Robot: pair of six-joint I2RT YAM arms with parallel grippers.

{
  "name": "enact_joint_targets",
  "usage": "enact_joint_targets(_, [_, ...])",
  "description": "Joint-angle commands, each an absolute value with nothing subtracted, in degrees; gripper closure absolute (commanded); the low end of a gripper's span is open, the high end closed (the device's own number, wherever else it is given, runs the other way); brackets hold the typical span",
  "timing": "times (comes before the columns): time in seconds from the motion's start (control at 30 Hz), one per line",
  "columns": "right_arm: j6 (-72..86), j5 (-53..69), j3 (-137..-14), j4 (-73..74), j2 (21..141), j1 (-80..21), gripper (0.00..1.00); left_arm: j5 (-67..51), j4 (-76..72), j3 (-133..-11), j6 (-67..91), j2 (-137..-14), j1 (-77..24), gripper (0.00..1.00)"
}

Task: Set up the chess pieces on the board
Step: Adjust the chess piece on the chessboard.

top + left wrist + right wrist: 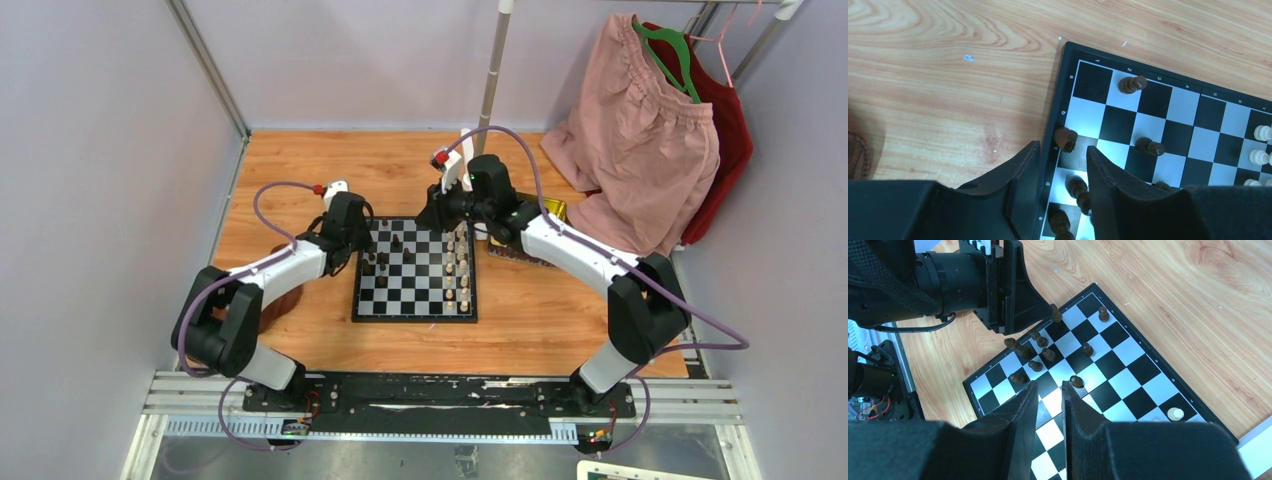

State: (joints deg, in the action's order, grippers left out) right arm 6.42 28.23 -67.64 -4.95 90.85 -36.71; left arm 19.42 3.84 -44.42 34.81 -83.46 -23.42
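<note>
The chess pieces (397, 243) stand on the board (415, 316). The board lies flat on the wooden table (540, 330), centred ahead of the two arm bases.

**Top external view**
- The cream-white pieces (461, 268) stand in two columns along the board's right side.
- The dark pieces (384, 262) are scattered over its far left part.
- Neither gripper's finger gap can be read from this view.

**Left wrist view**
- The left gripper (1063, 145) is at the board's left edge, toward the far corner.
- Its fingers (1023, 170) stand moderately apart.
- One dark piece (1066, 138) stands at the rim by the letter c, level with the fingertips. A strip of board shows on each side of it, so nothing is gripped.
- The letters and numbers on the rim are visible only here.

**Right wrist view**
- The right gripper (1049, 383) hangs over the far middle of the board.
- Its jaws are narrowly apart. Checkered squares show through the gap, and nothing is held.
- A second dark piece (1076, 381) stands just beside one fingertip.
- This view also shows the left gripper from the opposite side, with the rim piece at its tip. Whether they touch cannot be told from here.

**Far right, top external view only**
- A gold tray (552, 208) lies partly hidden behind the right arm.
- A pink garment (640, 130) hangs in front of a red one (732, 130).
</note>
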Motion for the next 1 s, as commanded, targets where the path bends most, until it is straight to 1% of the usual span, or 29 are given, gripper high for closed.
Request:
enact_joint_targets(0.0, [5.97, 27.58, -69.52, -4.66, 91.32, -36.97, 0.72, 19.07, 1.63, -46.46, 32.93, -85.29, -23.22, 0.56])
enact_joint_targets(0.23, [5.60, 27.36, -69.76, -4.40, 91.67, -36.87, 0.72, 19.31, 1.31, -47.31, 32.58, -87.20, -23.24, 0.58])
enact_joint_targets(0.33, [5.58, 27.29, -69.83, -4.39, 91.84, -36.90, 0.72, 19.74, 1.15, -47.29, 32.44, -87.53, -23.25, 0.61])
enact_joint_targets(0.6, [5.62, 27.23, -69.83, -4.31, 92.18, -36.66, 0.72, 19.56, 0.97, -48.03, 31.55, -88.72, -23.20, 0.79])
enact_joint_targets(0.8, [5.58, 27.24, -70.05, -4.31, 92.47, -36.64, 0.72, 19.85, 0.88, -48.28, 31.23, -88.70, -23.25, 0.85])
enact_joint_targets(0.97, [5.62, 27.33, -70.30, -4.31, 92.83, -36.56, 0.72, 19.91, 0.73, -49.22, 30.23, -88.63, -23.25, 0.86])
